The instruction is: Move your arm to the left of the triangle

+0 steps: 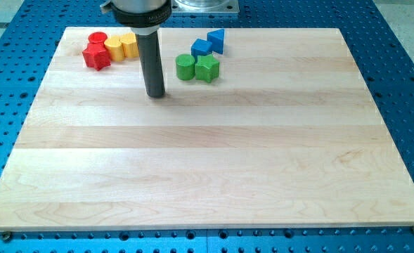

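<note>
A blue triangle block (217, 39) sits near the view's top, right of centre, with a blue cube (202, 48) touching its lower left. Below them are a green cylinder (185, 67) and a green star-like block (207, 69), side by side. My tip (155, 93) rests on the wooden board, to the lower left of the triangle and left of the green cylinder, apart from every block.
At the view's top left are a red cylinder (97, 39), a red star-like block (96, 57), a yellow hexagon-like block (113, 47) and a yellow cylinder (128, 45), close together. The wooden board (207, 161) lies on a blue perforated table (403, 42).
</note>
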Robot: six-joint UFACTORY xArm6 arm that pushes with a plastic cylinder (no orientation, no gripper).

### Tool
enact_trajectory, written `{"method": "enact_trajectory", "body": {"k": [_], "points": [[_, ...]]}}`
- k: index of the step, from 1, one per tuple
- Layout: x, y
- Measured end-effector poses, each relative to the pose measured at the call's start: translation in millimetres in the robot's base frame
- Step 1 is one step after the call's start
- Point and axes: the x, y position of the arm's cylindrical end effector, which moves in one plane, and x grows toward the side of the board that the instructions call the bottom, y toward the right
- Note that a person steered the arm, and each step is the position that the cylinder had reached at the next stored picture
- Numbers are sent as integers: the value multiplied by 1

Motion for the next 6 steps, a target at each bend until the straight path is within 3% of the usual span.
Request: {"method": "enact_trajectory", "body": {"k": [4, 6], "points": [[-3, -6], [-112, -10]]}}
